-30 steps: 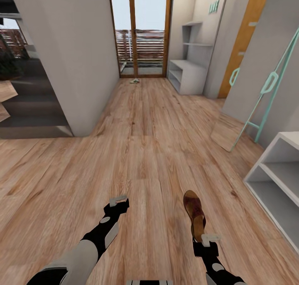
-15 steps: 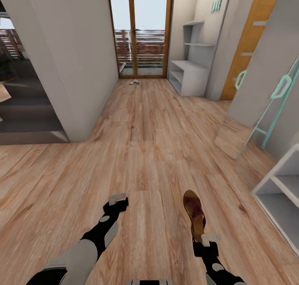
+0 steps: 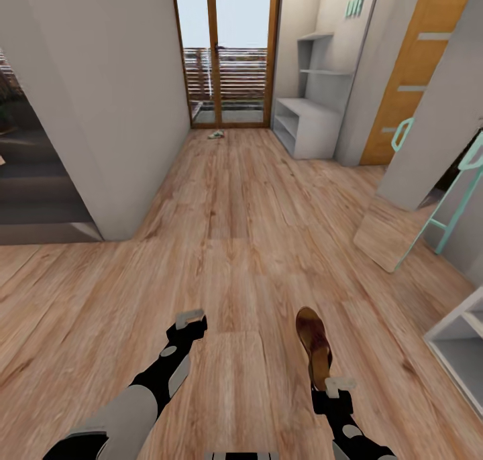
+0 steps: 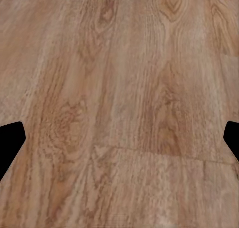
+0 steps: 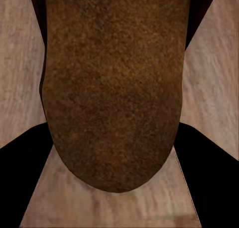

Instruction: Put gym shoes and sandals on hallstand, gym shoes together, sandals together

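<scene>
At the head view's lower right edge, a white shelf unit point(image 3: 459, 342) is cut off. The small pale object point(image 3: 216, 135) by the glass door is too small to identify.

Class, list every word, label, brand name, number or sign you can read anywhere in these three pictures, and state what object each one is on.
None: no readable text appears in any view.
The teal shapes high on the far wall are too small to tell whether they are letters.
The sandal in the right gripper shows plain brown leather with no brand mark.
The corridor floor shows only wood grain.
</scene>
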### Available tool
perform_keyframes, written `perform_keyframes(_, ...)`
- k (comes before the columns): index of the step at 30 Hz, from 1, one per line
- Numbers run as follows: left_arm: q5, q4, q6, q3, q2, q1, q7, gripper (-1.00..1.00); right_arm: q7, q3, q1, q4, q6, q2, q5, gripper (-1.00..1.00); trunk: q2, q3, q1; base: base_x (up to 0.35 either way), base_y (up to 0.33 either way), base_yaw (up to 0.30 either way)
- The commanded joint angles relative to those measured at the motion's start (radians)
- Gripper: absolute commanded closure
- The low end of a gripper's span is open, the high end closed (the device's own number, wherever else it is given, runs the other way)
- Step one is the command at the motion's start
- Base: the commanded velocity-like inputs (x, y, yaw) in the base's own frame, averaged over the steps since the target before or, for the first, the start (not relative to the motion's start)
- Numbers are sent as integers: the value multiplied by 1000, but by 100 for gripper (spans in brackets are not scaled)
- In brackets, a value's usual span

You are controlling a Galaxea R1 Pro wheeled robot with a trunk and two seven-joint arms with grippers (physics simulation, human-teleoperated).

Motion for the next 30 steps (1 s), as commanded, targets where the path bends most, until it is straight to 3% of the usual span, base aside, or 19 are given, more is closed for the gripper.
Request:
perform_keyframes(1,6,2,-2,3,-1,-1,-2,-100,-7,0,-1,1,-2,0,9,100,0,-1,0,311,0,0)
perform_keyframes(30,3,10,-3,3,-2,-1,-5,-100,-7,0,-1,6,0,0,11,100,0,-1,0,296,0,0)
